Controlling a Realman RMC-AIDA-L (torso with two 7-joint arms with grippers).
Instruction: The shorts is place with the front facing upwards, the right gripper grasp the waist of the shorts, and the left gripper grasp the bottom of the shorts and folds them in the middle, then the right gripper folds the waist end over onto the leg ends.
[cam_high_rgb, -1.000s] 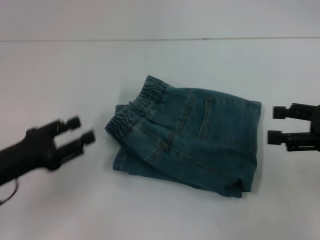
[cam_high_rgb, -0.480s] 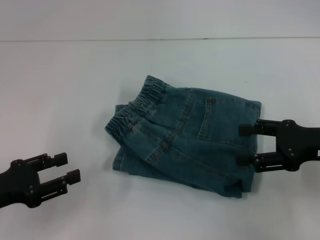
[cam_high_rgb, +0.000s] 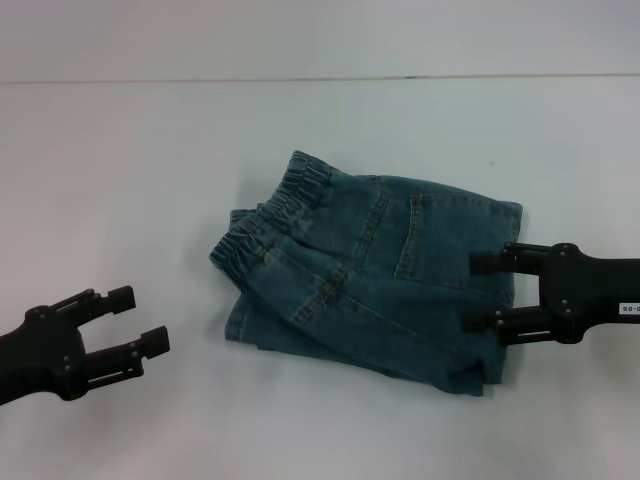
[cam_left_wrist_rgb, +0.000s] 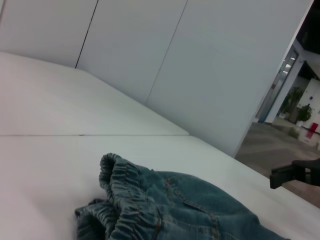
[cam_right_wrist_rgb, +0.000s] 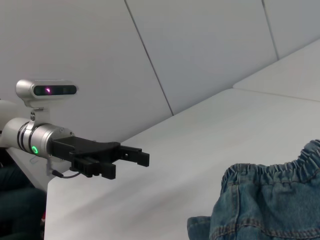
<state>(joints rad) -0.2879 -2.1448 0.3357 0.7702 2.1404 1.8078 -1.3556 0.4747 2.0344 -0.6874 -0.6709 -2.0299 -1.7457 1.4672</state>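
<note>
The right gripper (cam_high_rgb: 482, 293) has crept left over the folded shorts' (cam_high_rgb: 370, 270) right edge at mid-table — jaws wide, empty. The left gripper (cam_high_rgb: 143, 320) waits wide, near-left — withdraw without snagging denim.

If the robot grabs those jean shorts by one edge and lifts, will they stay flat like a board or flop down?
Probably flop. The shorts are already folded in soft layers, and the waist is bunched and ruffled, so the cloth bends easily. Denim looks thick, so they may hang heavily and unfold. The right gripper, jaws open over the folded edge, would likely lift only the top layers.
</note>
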